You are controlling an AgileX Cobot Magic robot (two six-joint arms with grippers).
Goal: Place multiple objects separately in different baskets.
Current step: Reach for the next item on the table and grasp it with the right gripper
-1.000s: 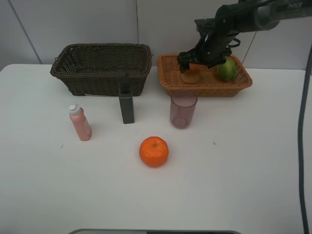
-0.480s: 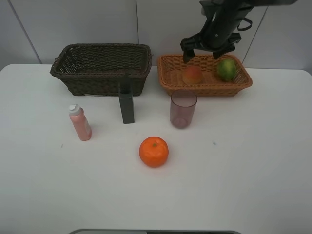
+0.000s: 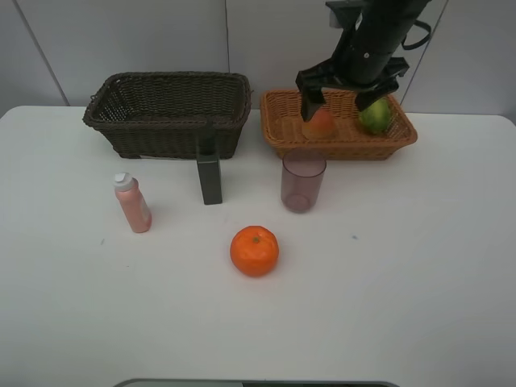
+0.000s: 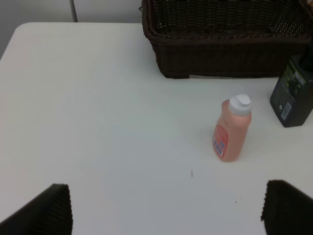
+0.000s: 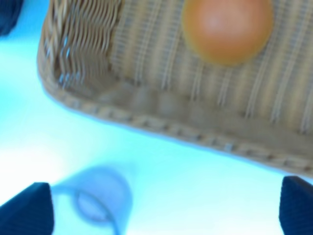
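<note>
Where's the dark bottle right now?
Exterior high view, left of centre: the dark bottle stands upright just in front of the dark brown basket, with the pinkish cup to its right.

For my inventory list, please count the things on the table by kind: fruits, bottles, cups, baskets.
Fruits: 3 (orange, red-orange fruit, green fruit)
Bottles: 2 (pink bottle, dark bottle)
Cups: 1 (pinkish cup)
Baskets: 2 (dark basket, light basket)
Total: 8

A white desk (image 3: 403, 282) carries a dark brown wicker basket (image 3: 168, 113) at the far left and a tan basket (image 3: 339, 145) at the far right. Nearer stand a pink bottle (image 3: 132, 203), a dark bottle (image 3: 210, 179) just before the brown basket, and a pinkish cup (image 3: 302, 182). An orange (image 3: 254, 251) sits nearest, around the middle.
</note>
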